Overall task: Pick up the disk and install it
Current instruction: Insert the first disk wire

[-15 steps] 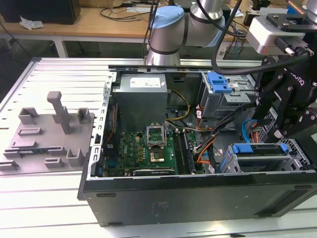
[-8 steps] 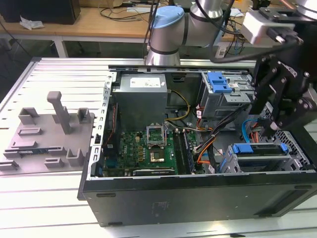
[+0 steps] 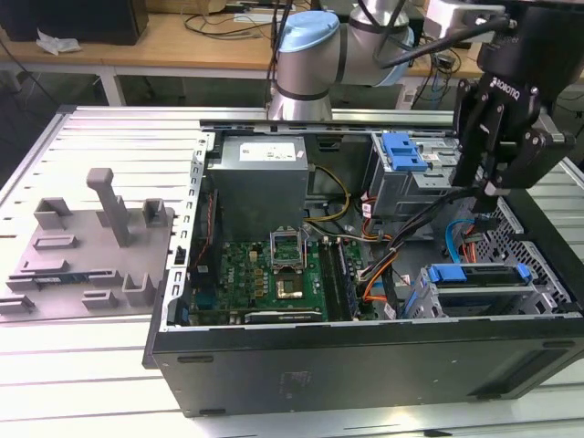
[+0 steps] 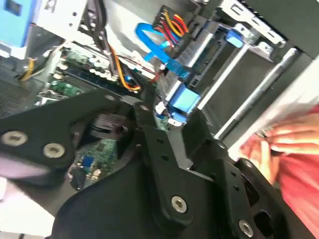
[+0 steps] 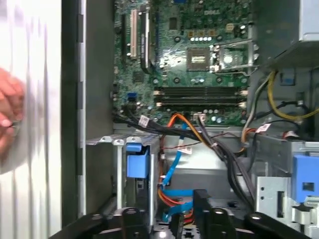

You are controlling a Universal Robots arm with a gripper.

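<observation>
The disk [image 3: 479, 274], a grey drive in a bright blue carrier bracket, lies in the drive cage at the front of the open computer case, on the exterior view's right. One blue end of the disk [image 5: 137, 163] shows in the cage slot in the first wrist view. My gripper [image 3: 484, 190] hangs above and slightly behind the cage, apart from the disk. In the first wrist view the gripper [image 5: 169, 219] stands open, with blue and orange cables showing in the gap between its fingers. In the second wrist view the gripper [image 4: 167, 112] is dark and close, over the motherboard and cables.
A smaller blue latch [image 3: 406, 151] sits on the upper drive cage. Blue and orange cables [image 3: 456, 242] run between the cages. A person's hand [image 5: 7, 114] rests outside the case wall. A grey fixture [image 3: 91, 246] lies on the exterior view's left.
</observation>
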